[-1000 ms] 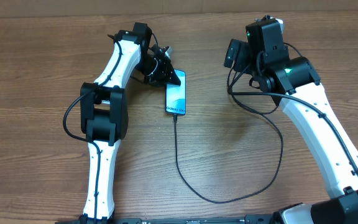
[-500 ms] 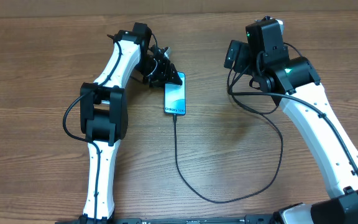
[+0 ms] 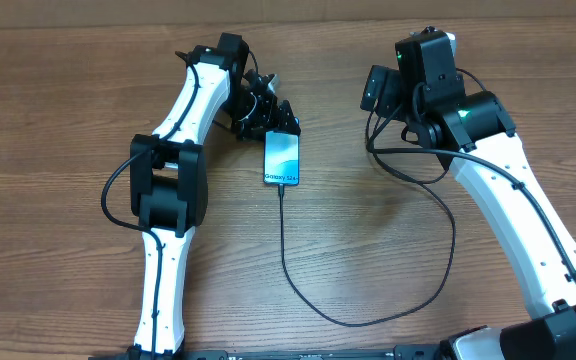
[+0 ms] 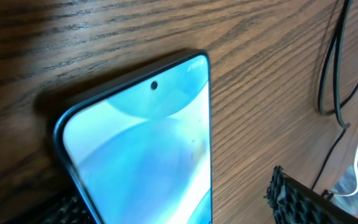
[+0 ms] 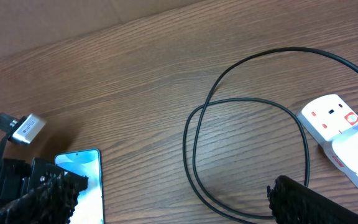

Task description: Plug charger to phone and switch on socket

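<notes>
The left gripper (image 3: 274,116) sits low over the far end of the phone (image 3: 282,160), its fingers (image 4: 297,202) spread a little wider than the handset and gripping nothing. The phone lies flat on the wooden table (image 3: 58,60), left of the middle, with the charger (image 3: 283,230) plugged into its near end and the black cable looping near, then away to the right. At the far right the right gripper (image 5: 173,199) hangs wide open and empty, with the white socket (image 5: 344,134) close beside it.
</notes>
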You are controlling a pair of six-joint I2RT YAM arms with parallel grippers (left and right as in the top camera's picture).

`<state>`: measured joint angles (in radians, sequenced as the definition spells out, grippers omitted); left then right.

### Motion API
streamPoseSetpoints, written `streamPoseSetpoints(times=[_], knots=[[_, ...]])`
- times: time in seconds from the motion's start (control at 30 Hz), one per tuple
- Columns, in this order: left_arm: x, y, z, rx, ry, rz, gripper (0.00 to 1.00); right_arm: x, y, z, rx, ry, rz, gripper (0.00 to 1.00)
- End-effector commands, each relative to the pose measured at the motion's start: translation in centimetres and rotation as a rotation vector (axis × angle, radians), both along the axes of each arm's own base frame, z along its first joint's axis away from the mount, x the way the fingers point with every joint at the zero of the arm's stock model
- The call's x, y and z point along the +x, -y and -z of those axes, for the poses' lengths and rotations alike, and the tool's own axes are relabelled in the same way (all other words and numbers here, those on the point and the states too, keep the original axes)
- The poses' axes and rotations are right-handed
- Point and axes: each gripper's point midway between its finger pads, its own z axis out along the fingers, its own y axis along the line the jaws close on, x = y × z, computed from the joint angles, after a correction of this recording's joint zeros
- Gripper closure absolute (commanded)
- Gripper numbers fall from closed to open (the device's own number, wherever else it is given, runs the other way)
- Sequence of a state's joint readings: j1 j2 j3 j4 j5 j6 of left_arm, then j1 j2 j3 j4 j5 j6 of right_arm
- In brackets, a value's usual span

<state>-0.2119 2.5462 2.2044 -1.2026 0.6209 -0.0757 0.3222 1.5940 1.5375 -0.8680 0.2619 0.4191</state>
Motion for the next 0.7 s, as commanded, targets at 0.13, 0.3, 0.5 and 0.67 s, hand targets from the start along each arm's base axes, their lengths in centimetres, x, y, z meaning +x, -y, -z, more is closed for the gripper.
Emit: streamPoseSetpoints(times=[0.13, 0.3, 0.5, 0.67], knots=[[0.3, -3.0, 2.1, 0.126, -0.01, -0.025, 0.0, 0.4, 0.7, -2.5, 0.0, 0.072, 0.035, 0.0], [0.6, -4.6, 1.8, 0.14, -0.018, -0.055, 0.0, 0.5, 1.4, -2.7, -0.028, 0.083, 0.063, 0.0], [2.3, -6.6, -1.0, 0.139, 0.037, -0.101, 0.0, 0.9, 4.0, -2.7, -0.049, 0.088, 0.131, 0.0], [4.8, -9.5, -5.7, 0.276, 0.166, -0.199, 0.0, 1.1, 8.7, -2.0, -0.055, 0.057, 0.24, 0.0]])
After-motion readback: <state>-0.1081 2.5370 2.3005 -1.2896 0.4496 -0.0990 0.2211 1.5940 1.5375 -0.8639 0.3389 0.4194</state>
